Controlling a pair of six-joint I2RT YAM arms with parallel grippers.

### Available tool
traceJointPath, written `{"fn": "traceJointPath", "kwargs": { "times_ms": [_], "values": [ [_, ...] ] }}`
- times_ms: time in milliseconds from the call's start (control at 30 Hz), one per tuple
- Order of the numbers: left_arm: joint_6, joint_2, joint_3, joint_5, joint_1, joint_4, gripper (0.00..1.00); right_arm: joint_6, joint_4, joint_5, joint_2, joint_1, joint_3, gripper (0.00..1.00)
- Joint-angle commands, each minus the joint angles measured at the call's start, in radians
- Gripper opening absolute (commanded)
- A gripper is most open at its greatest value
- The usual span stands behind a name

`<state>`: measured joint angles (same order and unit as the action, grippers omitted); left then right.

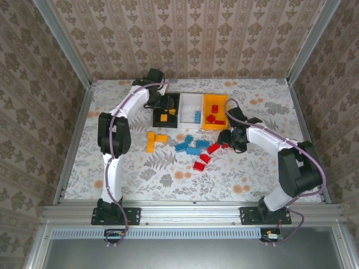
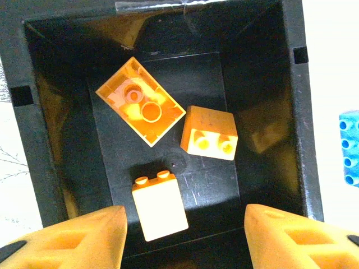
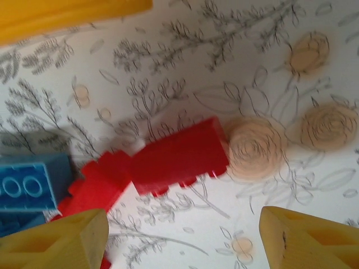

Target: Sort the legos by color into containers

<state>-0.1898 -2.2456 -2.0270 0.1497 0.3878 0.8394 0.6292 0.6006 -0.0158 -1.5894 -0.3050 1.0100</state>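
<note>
three orange-yellow legos lie on the floor of the black container, two right up against each other and the third apart. one is turned over so that its hollow underside shows. the left claw hangs above this container with its jaws spread about as wide as the floor. it is released, with nothing between the jaws, and it touches no brick.

next to the black one stands the white container with a blue lego inside, and then the orange container with some red legos inside.

in front of the containers, loose bricks lie on the flowered counter: a yellow group on the left, a blue group in the middle and a red group on the right.

the right claw is over the right end of the red group. its jaws are wide apart and empty. one red brick lies on the counter between the jaws, not gripped, and it touches a second red brick.
</note>
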Motion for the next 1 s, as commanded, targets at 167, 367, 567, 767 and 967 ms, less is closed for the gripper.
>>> {"fn": "traceJointPath", "kwargs": {
  "times_ms": [167, 367, 567, 767, 967],
  "values": [
    [-0.037, 0.26, 0.226, 0.029, 0.003, -0.064, 0.61, 0.014, -0.011, 0.03, -0.099, 0.009, 0.062, 0.73],
    [-0.081, 0.441, 0.446, 0.056, 0.014, -0.158, 0.61, 0.006, -0.014, 0.036, -0.164, 0.015, 0.095, 0.72],
    [-0.084, 0.558, 0.557, 0.033, 0.027, -0.165, 0.62, -0.005, -0.019, 0.042, -0.211, 0.025, 0.107, 0.64],
    [-0.086, 0.643, 0.633, 0.023, 0.028, -0.171, 0.63, -0.007, -0.024, 0.039, -0.207, 0.036, 0.091, 0.52],
    [-0.089, 0.686, 0.691, 0.018, 0.025, -0.178, 0.63, -0.02, -0.018, 0.042, -0.155, 0.053, 0.059, 0.4]
  ]
}}
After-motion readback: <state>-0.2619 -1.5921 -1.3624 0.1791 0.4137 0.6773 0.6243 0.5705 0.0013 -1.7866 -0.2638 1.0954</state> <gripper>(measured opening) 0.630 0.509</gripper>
